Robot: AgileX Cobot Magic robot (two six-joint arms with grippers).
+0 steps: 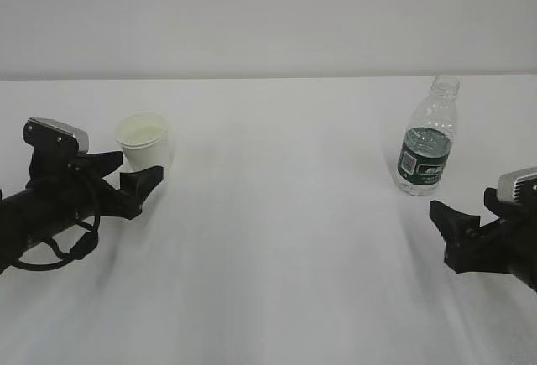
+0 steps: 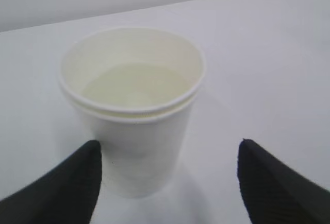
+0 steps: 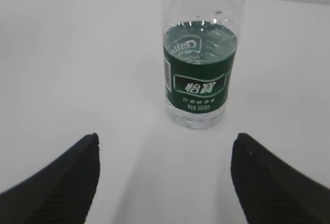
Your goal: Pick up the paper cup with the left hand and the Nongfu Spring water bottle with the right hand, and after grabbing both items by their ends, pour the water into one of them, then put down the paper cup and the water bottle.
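White worktop [image 1: 277, 239] fills the scene, pale wall behind; nothing on it but the 2 task items.

Left hand [image 1: 134, 176]: arm lies low at the left edge of the exterior view, fingers [image 2: 62, 188] spread wide and grasping nothing. Left wrist view shows the paper cup [image 2: 133, 105] upright between the 2 finger tips; contact not apparent, cup base just ahead of them.

Right hand [image 1: 449, 231]: low at the right edge, fingers [image 3: 273, 183] likewise released and empty. Nongfu Spring water bottle [image 1: 428, 138] stands upright, uncapped, beyond the tips and apart from them, roughly centred in the right wrist view.

Paper cup: on the worktop at left, well apart from the bottle. Pale yellowish inside; a shallow pool may sit in it, cannot tell for certain.

Water [image 3: 202, 31]: level visible near the top edge of the green label.

Step in hand, as judged: approach before the 2 grasps; neither item lifted yet.

Next move calls for: left fingers to advance slightly and clench on the cup gently, as thin paper will crush; right hand to advance farther until the bottle sits between its fingers, then clench.
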